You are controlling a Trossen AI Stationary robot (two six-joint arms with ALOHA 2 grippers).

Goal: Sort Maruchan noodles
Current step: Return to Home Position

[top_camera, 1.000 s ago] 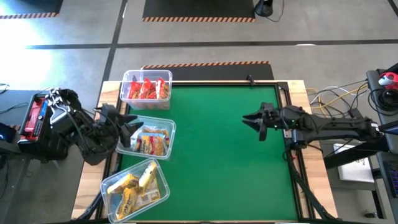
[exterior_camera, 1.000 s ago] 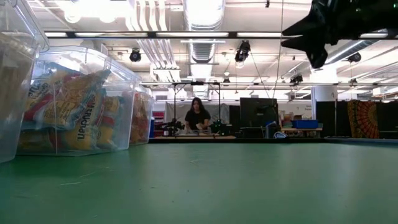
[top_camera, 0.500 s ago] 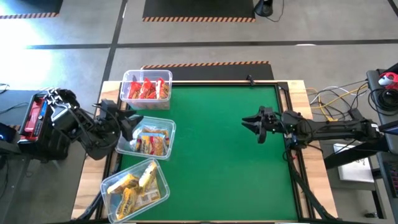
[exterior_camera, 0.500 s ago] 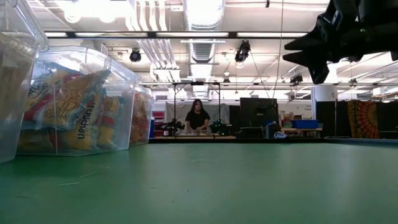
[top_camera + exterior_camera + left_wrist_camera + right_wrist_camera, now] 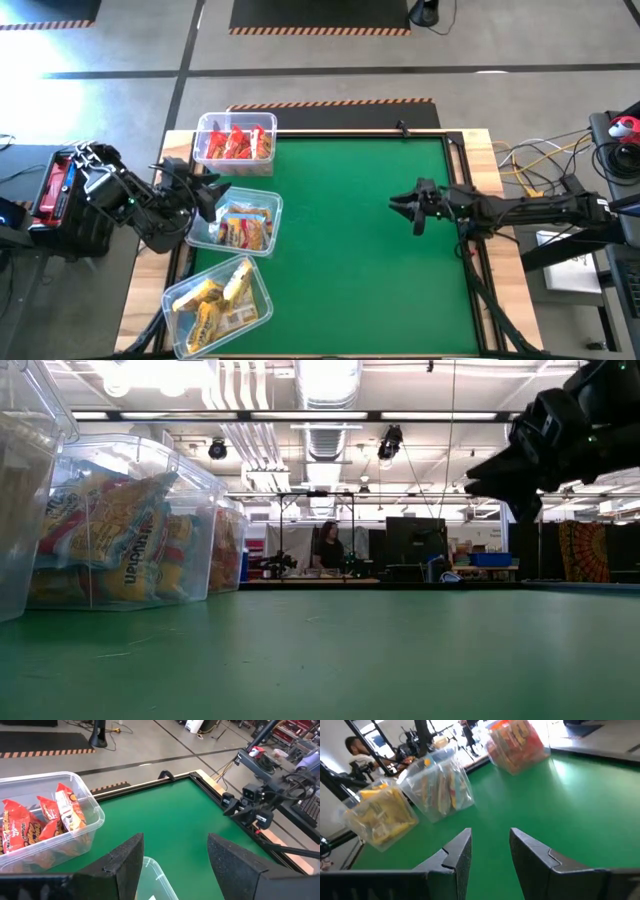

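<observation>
Looking first at the left end effector [image 5: 212, 190], we are seeing its two fingers [image 5: 125, 865] standing spread apart with nothing between them. It is hovering at the left edge of the desk [image 5: 340, 250], between the far bin [image 5: 205, 125] and the middle bin [image 5: 277, 207], and it is pointing in across the green surface. Behind it the left arm [image 5: 140, 210] is sitting bent and bunched just off the desk's left side.

The right end effector [image 5: 405, 208] is also showing its fingers [image 5: 455, 855] parted and empty. It is hanging clear above the right half of the desk, well apart from every bin, and facing left toward them. The right arm [image 5: 530, 210] is reaching out nearly straight from beyond the desk's right edge.

Moving outward, we are finding all the noodles inside three clear bins lined up along the desk's left side. The red packets [image 5: 236, 141] are lying in the far bin, the orange-and-blue packets [image 5: 243, 226] in the middle bin, and the yellow packets [image 5: 215, 298] in the near bin [image 5: 264, 290]. No packet is lying loose on the green surface.

Across the room, in the low view, a person [image 5: 328, 548] is standing at a bench.
</observation>
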